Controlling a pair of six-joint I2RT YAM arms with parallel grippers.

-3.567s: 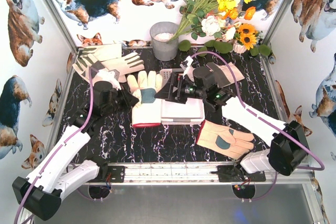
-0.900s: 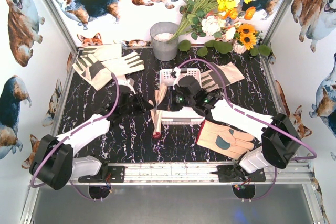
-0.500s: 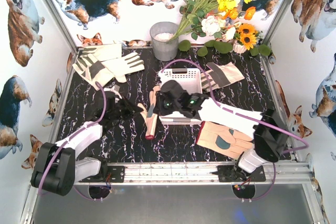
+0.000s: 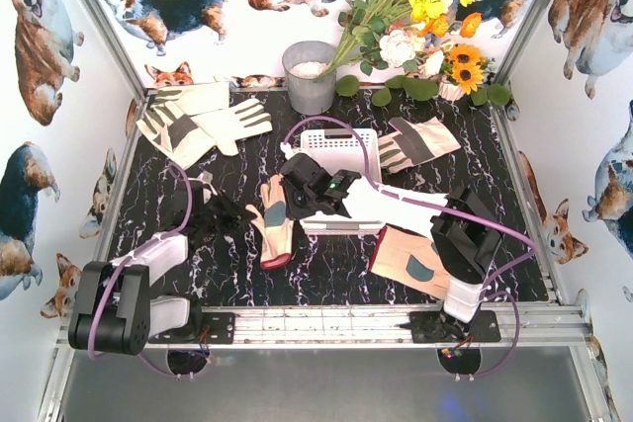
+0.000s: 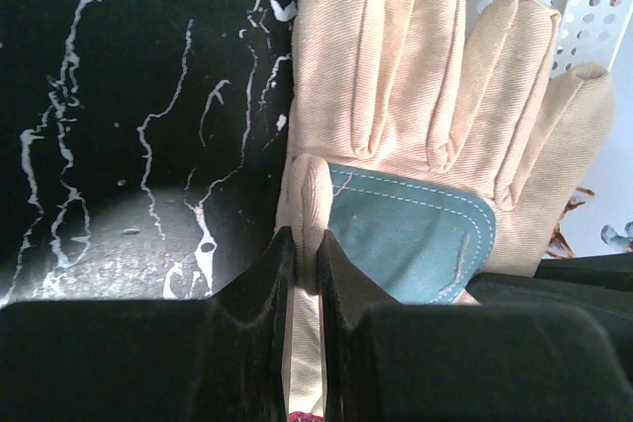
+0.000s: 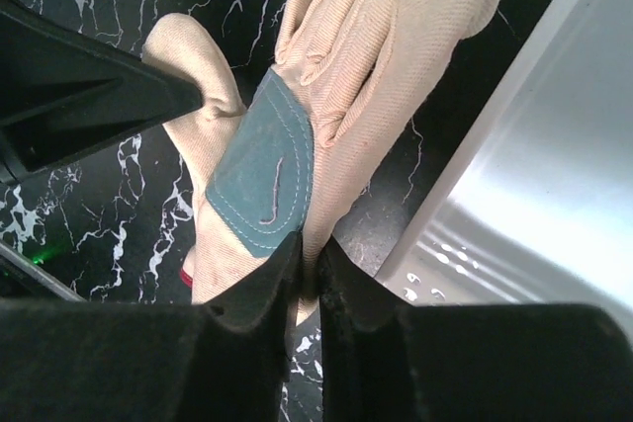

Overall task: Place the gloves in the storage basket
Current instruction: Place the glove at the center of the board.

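Marble tabletop (image 4: 326, 269), one basket (image 4: 341, 145), one pinched glove (image 4: 274, 219)

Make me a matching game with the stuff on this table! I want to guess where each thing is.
Things:
1. grey bucket
2. storage basket
3. held glove
4. two gloves lying together

Places:
A. back left corner of the table
B. pinched by the left fingers and the right fingers
C. at the back, beside the flowers
D. middle of the table, partly under the right arm

Pairs: 1-C, 2-D, 3-B, 4-A
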